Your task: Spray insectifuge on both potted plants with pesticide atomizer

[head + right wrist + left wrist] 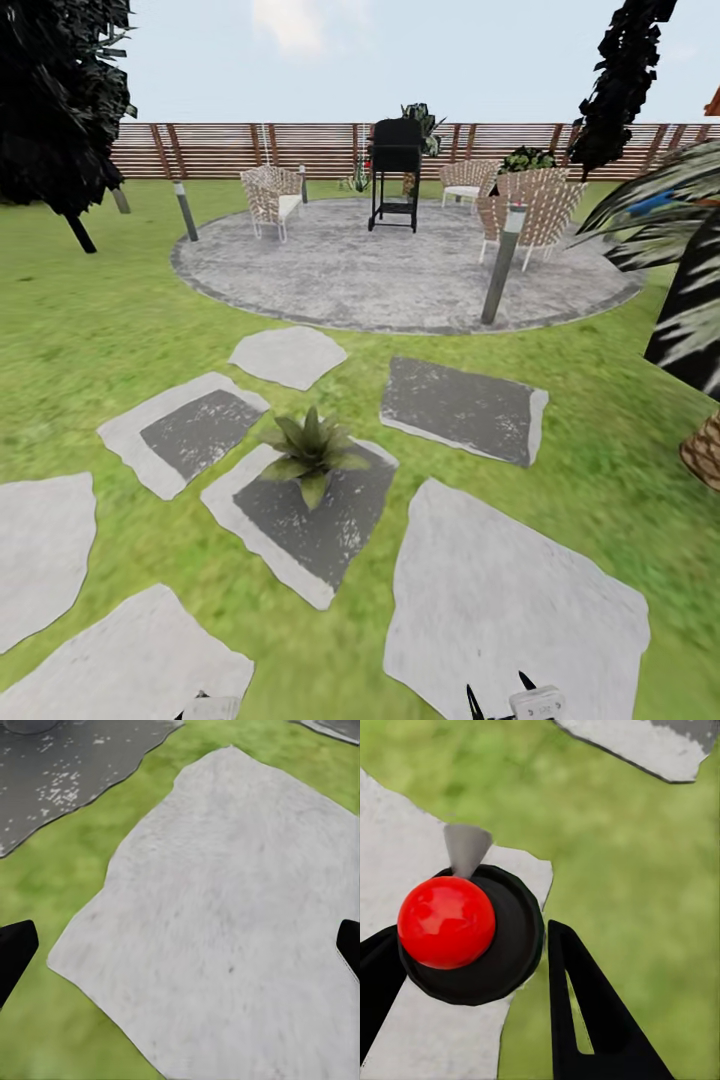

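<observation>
Left wrist camera: the pesticide atomizer with its red knob and black top, over stone and grass.

The left gripper (472,1012) looked down on the ground, its two black fingers (585,1020) spread apart, one at each side of the atomizer's glossy red knob (446,922). That knob sat on a round black top, and a small grey cone (465,847) poked out just past it. Under them lay a pale grey stepping stone (405,847), its edge jagged against the green lawn (637,870). A corner of another stone (652,746), pale with a darker patch, showed across the grass, well apart from the first.
</observation>
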